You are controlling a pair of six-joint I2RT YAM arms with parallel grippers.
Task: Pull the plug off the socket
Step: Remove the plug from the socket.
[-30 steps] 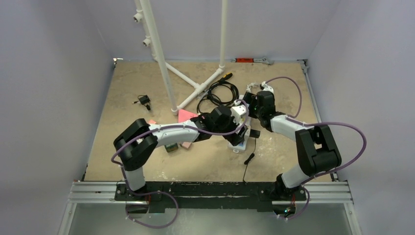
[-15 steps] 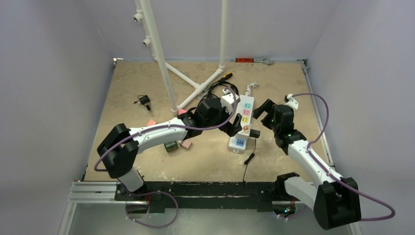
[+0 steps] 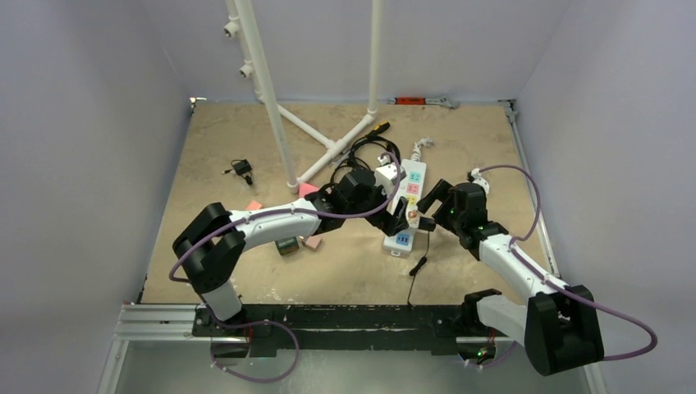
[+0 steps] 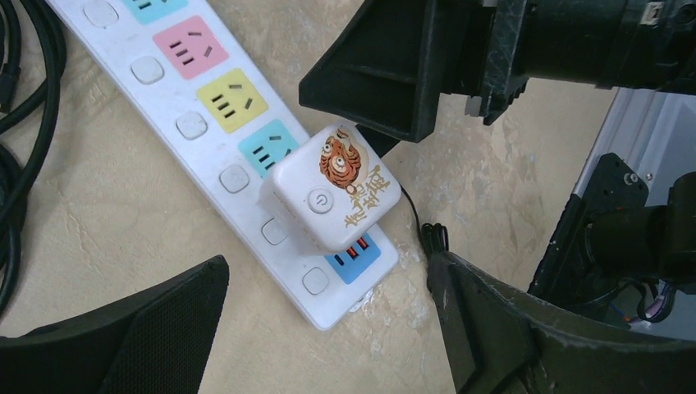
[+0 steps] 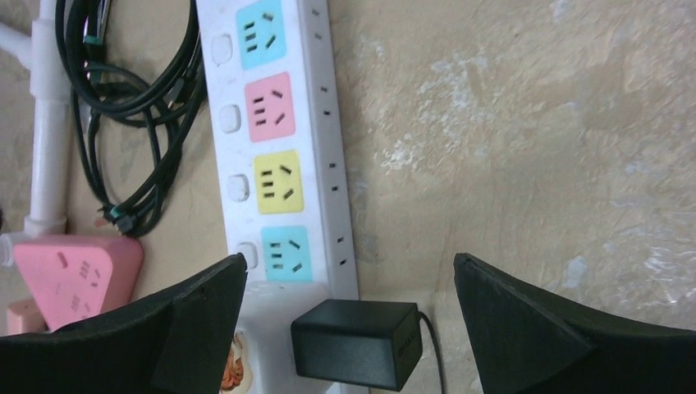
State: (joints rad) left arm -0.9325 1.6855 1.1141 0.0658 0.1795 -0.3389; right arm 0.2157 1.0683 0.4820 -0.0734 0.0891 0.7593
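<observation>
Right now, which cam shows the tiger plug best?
Left wrist: tiger plug whole, centred, seated in the power strip. Right wrist catches only its edge; top external shows it tiny.

Plug [image 4: 332, 197] on power strip [image 4: 205, 107], cables [image 4: 8, 197] behind

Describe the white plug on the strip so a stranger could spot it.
Find the long white strip with coloured sockets on the table. Near its end, past the teal socket, sits a white cube plug; its orange tiger picture sets it apart from the black adapter beside it.
</observation>
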